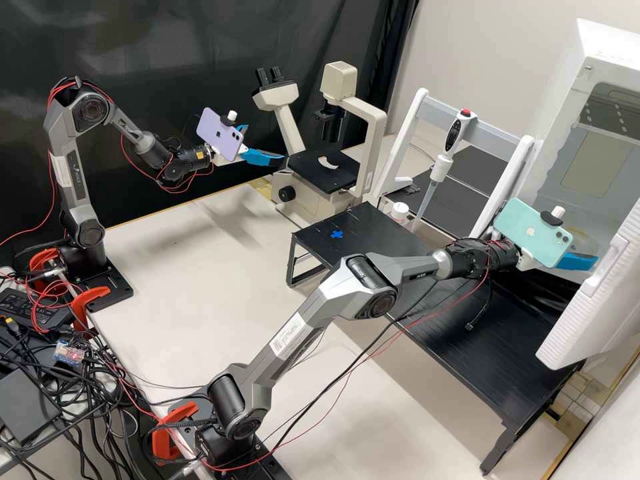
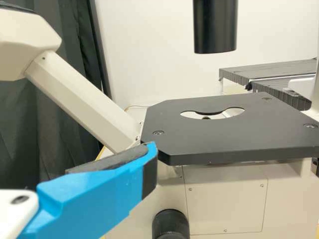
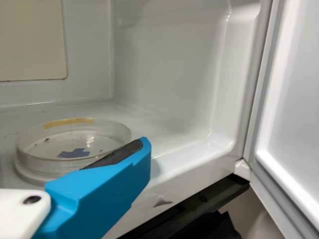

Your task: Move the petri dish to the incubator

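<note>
Okay, dish (image 3: 47, 149) is in the incubator (image 3: 174, 74), right fingers (image 1: 579, 261) open near it. Left fingers (image 1: 263, 157) gape empty by the microscope (image 1: 313, 172).

Glossy petri dish (image 3: 65, 141), matt microscope stage (image 2: 214, 137)

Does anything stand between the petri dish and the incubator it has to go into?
Nothing visible does. The petri dish is already inside the incubator, near its front opening, and the door stands open to the side, out of the way.
</note>
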Motion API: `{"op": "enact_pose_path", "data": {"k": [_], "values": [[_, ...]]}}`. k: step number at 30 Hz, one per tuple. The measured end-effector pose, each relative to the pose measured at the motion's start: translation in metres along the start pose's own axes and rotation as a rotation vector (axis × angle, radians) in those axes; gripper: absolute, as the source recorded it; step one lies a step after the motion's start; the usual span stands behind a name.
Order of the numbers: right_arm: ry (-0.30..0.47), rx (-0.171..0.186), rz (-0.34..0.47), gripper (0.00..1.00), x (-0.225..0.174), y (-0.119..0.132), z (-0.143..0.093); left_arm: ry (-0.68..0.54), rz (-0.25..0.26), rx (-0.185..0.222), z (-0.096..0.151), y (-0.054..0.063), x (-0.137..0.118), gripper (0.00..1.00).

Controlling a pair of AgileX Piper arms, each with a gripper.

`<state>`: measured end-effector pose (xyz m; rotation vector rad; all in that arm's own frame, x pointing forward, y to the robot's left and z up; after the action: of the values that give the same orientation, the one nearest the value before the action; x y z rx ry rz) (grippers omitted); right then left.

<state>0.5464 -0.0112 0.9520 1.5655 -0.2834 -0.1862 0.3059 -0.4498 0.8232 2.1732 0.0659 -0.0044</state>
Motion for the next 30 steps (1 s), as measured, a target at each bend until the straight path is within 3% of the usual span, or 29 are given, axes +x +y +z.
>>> {"op": "enact_pose_path", "data": {"k": [7,13,25,30], "values": [[0.036,-0.007,-0.079,1.0,-0.024,0.011,0.001,0.0,0.0,0.0,0.0,0.0,0.0,1.0],[0.03,0.038,-0.087,1.0,-0.05,0.033,0.011,0.0,0.0,0.0,0.0,0.0,0.0,1.0],[0.036,0.044,-0.1,1.0,-0.101,0.061,0.023,0.0,0.0,0.0,0.0,0.0,0.0,1.0],[0.063,0.049,-0.143,1.0,-0.129,0.061,0.028,0.0,0.0,0.0,0.0,0.0,0.0,1.0]]}}
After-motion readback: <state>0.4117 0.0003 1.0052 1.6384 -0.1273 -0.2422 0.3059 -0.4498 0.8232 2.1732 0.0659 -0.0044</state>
